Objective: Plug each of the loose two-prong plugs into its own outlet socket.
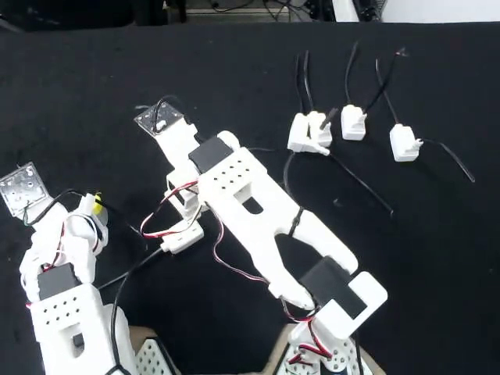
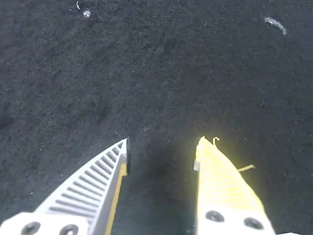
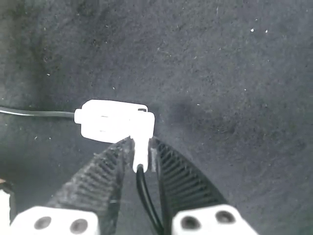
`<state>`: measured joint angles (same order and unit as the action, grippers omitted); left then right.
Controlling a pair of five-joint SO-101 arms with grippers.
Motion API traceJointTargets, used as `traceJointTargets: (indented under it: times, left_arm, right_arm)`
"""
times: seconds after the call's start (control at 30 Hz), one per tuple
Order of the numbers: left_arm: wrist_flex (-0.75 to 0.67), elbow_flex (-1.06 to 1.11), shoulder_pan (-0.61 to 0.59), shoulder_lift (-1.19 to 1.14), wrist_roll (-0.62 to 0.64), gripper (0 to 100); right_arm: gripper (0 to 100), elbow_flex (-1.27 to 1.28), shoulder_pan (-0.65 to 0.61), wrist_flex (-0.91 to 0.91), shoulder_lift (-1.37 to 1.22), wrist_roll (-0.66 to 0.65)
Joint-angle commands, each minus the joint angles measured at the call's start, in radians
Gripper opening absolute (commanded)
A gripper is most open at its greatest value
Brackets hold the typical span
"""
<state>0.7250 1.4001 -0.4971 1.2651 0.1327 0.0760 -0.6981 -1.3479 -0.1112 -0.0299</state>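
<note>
Firmly, the right gripper (image 3: 142, 141) pinches a plug (image 3: 141, 157) touching the socket (image 3: 113, 120), while the left gripper (image 2: 163, 141) gapes above black table (image 2: 146, 58).

Black cloth (image 1: 437, 266) spreads across the whole surface, dotted with pale lint (image 2: 275, 25).
</note>
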Motion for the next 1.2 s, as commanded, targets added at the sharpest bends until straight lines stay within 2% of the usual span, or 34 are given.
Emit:
traceJointTargets:
  times: [0.0,0.33,0.53,0.77,1.17]
  left_arm:
    - [-0.009,-0.056,0.007,0.008,-0.014,23]
    - [-0.011,-0.056,0.004,0.008,-0.014,23]
    - [-0.011,-0.056,0.002,0.008,-0.014,23]
    - [-0.011,-0.058,0.002,0.009,-0.014,23]
    - [-0.012,-0.058,0.002,0.009,-0.014,23]
  right_arm:
    - [1.1,-0.027,0.009,-0.035,0.008,0.011]
    - [1.1,-0.028,-0.017,-0.035,-0.004,0.012]
    - [1.1,-0.081,-0.077,-0.049,-0.128,0.012]
    - [1.1,-0.177,-0.08,-0.121,-0.222,0.012]
    - [1.1,-0.139,-0.081,-0.121,-0.14,0.055]
